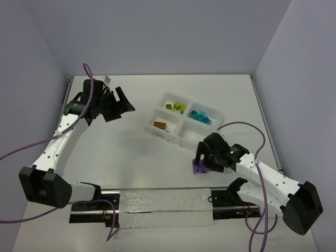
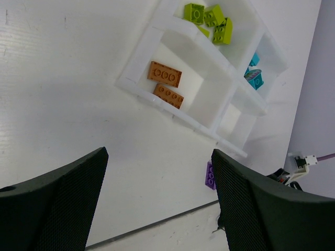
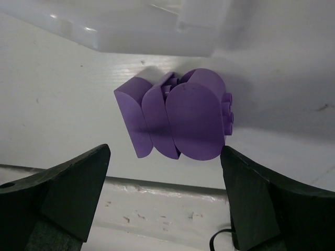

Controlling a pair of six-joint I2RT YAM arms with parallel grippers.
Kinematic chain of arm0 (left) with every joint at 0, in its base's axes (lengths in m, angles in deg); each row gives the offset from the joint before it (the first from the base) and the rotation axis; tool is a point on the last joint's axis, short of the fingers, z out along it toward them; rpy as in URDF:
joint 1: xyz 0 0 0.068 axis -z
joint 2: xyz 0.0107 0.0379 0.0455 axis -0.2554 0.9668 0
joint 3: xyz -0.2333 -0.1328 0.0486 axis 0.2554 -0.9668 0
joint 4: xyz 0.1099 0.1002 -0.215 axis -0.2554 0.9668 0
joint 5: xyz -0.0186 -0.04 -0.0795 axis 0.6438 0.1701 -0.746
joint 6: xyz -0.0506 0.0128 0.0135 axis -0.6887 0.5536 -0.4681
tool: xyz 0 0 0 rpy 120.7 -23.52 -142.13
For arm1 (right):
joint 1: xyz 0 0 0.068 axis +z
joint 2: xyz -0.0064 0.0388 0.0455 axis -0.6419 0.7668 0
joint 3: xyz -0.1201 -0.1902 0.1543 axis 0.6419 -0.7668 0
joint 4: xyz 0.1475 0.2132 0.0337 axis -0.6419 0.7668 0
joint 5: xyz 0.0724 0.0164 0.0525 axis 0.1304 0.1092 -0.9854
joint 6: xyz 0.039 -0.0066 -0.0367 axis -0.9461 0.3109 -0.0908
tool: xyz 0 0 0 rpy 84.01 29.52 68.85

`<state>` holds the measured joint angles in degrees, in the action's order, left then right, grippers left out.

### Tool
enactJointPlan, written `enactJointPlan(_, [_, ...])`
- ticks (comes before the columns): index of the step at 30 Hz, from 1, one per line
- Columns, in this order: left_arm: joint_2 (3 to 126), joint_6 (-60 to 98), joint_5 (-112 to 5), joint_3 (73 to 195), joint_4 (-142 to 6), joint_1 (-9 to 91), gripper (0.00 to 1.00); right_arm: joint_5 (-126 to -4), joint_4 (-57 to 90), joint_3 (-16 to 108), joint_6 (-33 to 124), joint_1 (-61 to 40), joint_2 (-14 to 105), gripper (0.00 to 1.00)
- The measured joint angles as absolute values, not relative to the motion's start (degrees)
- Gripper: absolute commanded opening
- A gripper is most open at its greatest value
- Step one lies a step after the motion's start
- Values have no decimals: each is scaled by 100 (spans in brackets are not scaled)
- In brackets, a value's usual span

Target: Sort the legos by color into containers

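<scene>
Top view: left gripper (image 1: 125, 111) hangs spread above the table (image 1: 131, 157), left of the tray (image 1: 181, 120). Right gripper (image 1: 200, 164) sits at the purple clump (image 1: 197, 169) beside the tray.

Left wrist: orange bricks (image 2: 165, 74), green bricks (image 2: 209, 15) and teal bricks (image 2: 255, 78) lie in separate compartments.

Right wrist: fingers spread either side of the clump, seemingly not touching.

The top external camera sits high above the near edge and looks down, far enough off to take in the whole white worktop (image 1: 131, 157) and the white translucent two-by-two plastic tray (image 1: 184, 119). The left wrist camera looks from well above the worktop, past the left tool (image 2: 159, 151), slantwise onto that same tray and the clump of purple plastic bricks (image 2: 210, 175). The right wrist camera looks from close up past the right tool (image 3: 165, 149) at that same clump, a tray wall along its top edge.
</scene>
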<state>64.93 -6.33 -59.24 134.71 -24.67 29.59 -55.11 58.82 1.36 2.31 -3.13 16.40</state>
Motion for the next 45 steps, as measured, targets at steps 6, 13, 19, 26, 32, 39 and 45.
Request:
enactJointPlan(6, [6403, -613, -5928, 13295, -2464, 2959, 87, -5622, 5250, 132, 479, -54, 1925, 93])
enactJointPlan(13, [6341, -613, -5931, 13170, -2479, 2959, 87, -5898, 4575, 350, 591, 1338, 2860, 92])
enactJointPlan(19, [6263, -618, -5948, 13099, -2506, 2959, 87, -5977, 4498, 1023, 882, 1883, 3083, 92])
enactJointPlan(26, [6153, -623, -5949, 13069, -2509, 2959, 87, -5235, 5033, 1284, 1069, 1347, 2693, 96])
enactJointPlan(32, [6094, -636, -5951, 13014, -2518, 2959, 87, -4930, 5401, 1282, 1222, 1015, 2785, 100])
enactJointPlan(39, [6021, -655, -5951, 12936, -2517, 2959, 87, -4909, 5548, 1282, 1521, 1017, 3209, 100])
enactJointPlan(45, [5892, -662, -5951, 12862, -2512, 2959, 87, -4943, 5502, 1170, 1689, 1015, 3300, 100])
